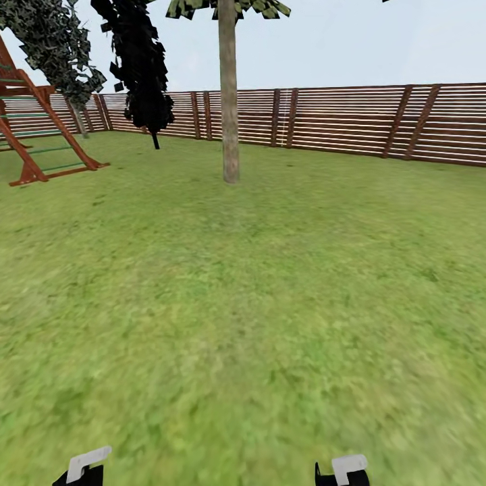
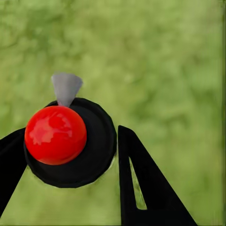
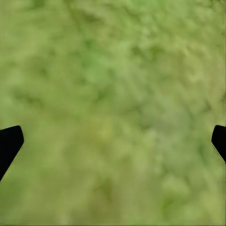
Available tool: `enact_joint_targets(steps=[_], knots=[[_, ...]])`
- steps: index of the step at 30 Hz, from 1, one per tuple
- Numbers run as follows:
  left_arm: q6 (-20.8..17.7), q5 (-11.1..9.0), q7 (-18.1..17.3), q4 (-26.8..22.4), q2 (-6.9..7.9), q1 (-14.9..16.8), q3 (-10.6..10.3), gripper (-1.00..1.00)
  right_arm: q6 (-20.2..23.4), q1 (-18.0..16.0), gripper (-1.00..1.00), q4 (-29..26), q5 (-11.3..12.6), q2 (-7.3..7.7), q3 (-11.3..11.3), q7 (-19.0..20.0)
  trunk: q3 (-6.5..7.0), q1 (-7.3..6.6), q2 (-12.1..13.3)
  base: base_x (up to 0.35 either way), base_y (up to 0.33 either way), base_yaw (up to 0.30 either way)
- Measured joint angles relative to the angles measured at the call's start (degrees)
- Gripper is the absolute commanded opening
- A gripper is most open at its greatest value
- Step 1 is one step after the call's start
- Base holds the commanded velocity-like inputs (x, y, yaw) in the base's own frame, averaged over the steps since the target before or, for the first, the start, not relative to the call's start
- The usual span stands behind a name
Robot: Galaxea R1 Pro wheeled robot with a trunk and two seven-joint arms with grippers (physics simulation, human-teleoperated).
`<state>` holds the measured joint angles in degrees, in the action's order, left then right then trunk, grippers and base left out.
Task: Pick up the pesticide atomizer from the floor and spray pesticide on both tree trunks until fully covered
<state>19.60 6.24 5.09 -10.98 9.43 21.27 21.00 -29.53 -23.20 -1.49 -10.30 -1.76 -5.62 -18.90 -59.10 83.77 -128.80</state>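
In the left wrist view the pesticide atomizer [image 2: 70,155] has a round black body, a glossy red ball top and a small grey nozzle. It sits between the two black fingers of my left gripper [image 2: 70,131], which is shut on it above the grass. My right gripper [image 3: 115,136] is open, with only grass between its wide-set fingertips. In the head view a tree [image 1: 229,101] with a thick grey-brown trunk stands straight ahead on the lawn. A second tree [image 1: 79,116] with a leaning trunk stands far off at the left by the fence. I see no white specks on either trunk.
A red-brown wooden climbing frame [image 1: 34,135] stands at the left. A slim dark-leaved tree [image 1: 143,74] grows near the back fence [image 1: 351,121], which closes the lawn behind. Open grass [image 1: 256,304] stretches between me and the nearer trunk.
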Motion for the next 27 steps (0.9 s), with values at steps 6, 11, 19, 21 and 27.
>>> enact_joint_targets(steps=[6, 11, 19, 21, 27], knots=[[0.00, 0.00, 0.00, 0.00, -0.03, 0.00, 0.00, -1.00, 0.00, 0.00, 1.00, 0.01, 0.01, 0.00, 0.00, 0.00, 0.00, 0.00, 0.00, 0.337, 0.000, 0.000], [0.00, 0.00, 0.00, 0.00, -0.03, 0.00, 0.00, -1.00, 0.00, 0.00, 1.00, 0.01, -0.03, 0.00, 0.00, 0.00, 0.00, 0.00, 0.00, 0.337, 0.000, 0.000], [0.01, 0.00, -0.03, -0.04, -0.02, 0.00, 0.00, -1.00, 0.00, 0.00, 1.00, 0.01, 0.01, 0.00, 0.00, 0.00, 0.00, 0.00, 0.00, 0.337, 0.000, 0.000], [0.07, 0.00, -0.07, -0.08, 0.01, 0.00, 0.01, -1.00, 0.00, 0.00, 1.00, 0.00, 0.01, 0.00, 0.00, 0.00, 0.00, 0.00, 0.00, 0.337, 0.000, 0.000], [0.01, 0.00, -0.09, -0.09, 0.00, -0.01, 0.00, -1.00, 0.00, 0.00, 1.00, 0.00, 0.01, 0.00, 0.00, 0.00, 0.00, 0.00, 0.00, 0.337, 0.000, 0.000]])
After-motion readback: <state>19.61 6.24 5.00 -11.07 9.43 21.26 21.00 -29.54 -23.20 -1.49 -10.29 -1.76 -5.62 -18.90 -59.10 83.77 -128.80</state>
